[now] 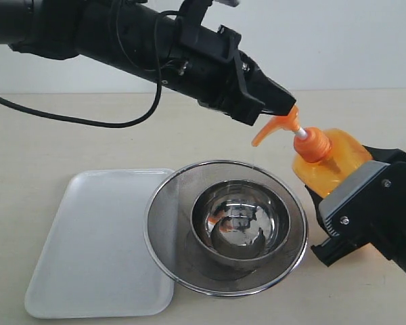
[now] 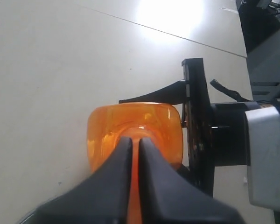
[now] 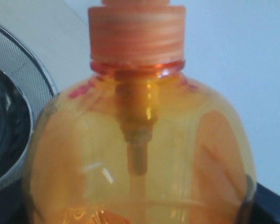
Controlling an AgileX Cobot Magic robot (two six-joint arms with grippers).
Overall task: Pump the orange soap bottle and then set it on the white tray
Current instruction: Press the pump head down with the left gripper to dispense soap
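The orange soap bottle [image 1: 333,161] is held tilted above the table at the right, and my right gripper [image 1: 352,184] is shut on its body. Its pump head [image 1: 276,126] juts toward the strainer. The tips of my left gripper [image 1: 284,103], which is shut, rest on top of the pump head. In the left wrist view that left gripper [image 2: 136,141] sits over the bottle [image 2: 107,126]. The bottle [image 3: 140,154] and its cap [image 3: 136,35] fill the right wrist view. The white tray [image 1: 95,250] lies flat at the front left with nothing on it.
A round steel mesh strainer [image 1: 164,203] sits beside the tray at the middle front, with a shiny steel bowl [image 1: 240,220] in it. The pump spout hangs above its far right rim. A black cable [image 1: 68,118] hangs in a loop from my left arm, above the table at the back left.
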